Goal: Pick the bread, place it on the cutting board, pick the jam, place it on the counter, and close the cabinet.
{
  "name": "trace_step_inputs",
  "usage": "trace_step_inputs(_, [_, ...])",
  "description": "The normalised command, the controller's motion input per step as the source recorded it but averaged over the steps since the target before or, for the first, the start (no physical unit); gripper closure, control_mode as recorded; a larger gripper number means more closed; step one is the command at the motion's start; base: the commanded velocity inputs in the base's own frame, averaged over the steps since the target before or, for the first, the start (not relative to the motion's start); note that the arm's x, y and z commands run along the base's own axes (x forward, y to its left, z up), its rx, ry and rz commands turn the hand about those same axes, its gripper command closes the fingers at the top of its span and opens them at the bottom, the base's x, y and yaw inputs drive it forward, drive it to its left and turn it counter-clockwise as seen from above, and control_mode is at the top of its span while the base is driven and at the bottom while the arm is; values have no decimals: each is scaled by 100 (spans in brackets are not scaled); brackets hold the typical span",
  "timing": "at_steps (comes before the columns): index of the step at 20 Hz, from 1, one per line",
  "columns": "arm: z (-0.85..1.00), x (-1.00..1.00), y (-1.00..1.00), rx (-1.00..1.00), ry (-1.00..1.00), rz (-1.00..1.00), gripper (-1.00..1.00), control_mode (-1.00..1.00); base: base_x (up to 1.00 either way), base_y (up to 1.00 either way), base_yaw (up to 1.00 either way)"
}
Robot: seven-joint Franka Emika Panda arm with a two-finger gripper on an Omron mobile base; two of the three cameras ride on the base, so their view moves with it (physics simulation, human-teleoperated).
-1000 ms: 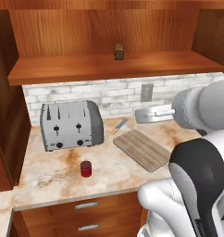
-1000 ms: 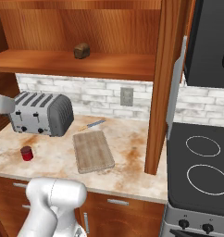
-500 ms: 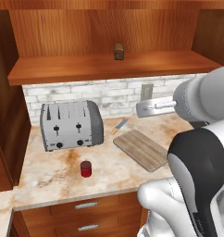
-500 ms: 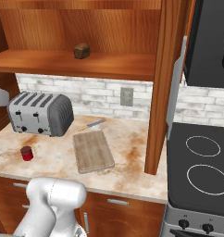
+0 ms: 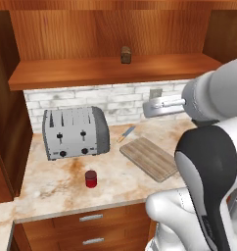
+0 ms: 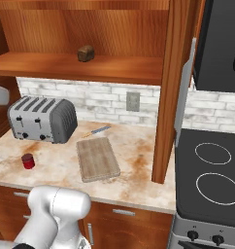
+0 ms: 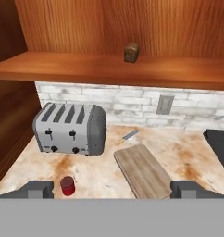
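I am looking into a rendered kitchen with warm reddish-brown wood and a white brick backsplash, and the beige marbled stone tabletop [image 5: 52, 184] is running across the lower half of the left base frame. The big reddish-brown wooden wall cabinet [image 6: 170, 92] is standing open, its door edge cutting down the middle right of the right base frame, so closing it is not yet done.

In the hand view my hand [image 7: 112, 190] is sitting at the bottom centre, its two dark fingertips [image 7: 38, 189] spread wide apart near the lower corners with nothing between them, so I am reading it as open and empty.

The small dark brown loaf of bread [image 7: 131, 52] is resting on the cabinet shelf, in the upper middle of the hand view. That puts it above the hand and slightly right of centre, well apart from the fingertips. I am judging that the reach has to go up and forward. I cannot tell the loaf's long axis from here; it is too small.

The flat light brown wooden cutting board [image 7: 142, 170] is lying bare on the tabletop at lower centre, angled from upper left to lower right. The small red jam jar [image 7: 67, 185] is already standing on the tabletop at lower left, below the silver four-slot toaster [image 7: 70, 129].
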Motion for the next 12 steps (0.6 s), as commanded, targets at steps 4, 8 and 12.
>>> trace_step_inputs(4, [3, 18, 0, 0, 0, 0, -100, -100, 0, 0, 0])
trace_step_inputs(8, [0, 32, 0, 0, 0, 0, -100, -100, 0, 0, 0])
trace_step_inputs(12, [0, 42, 0, 0, 0, 0, -100, -100, 0, 0, 0])
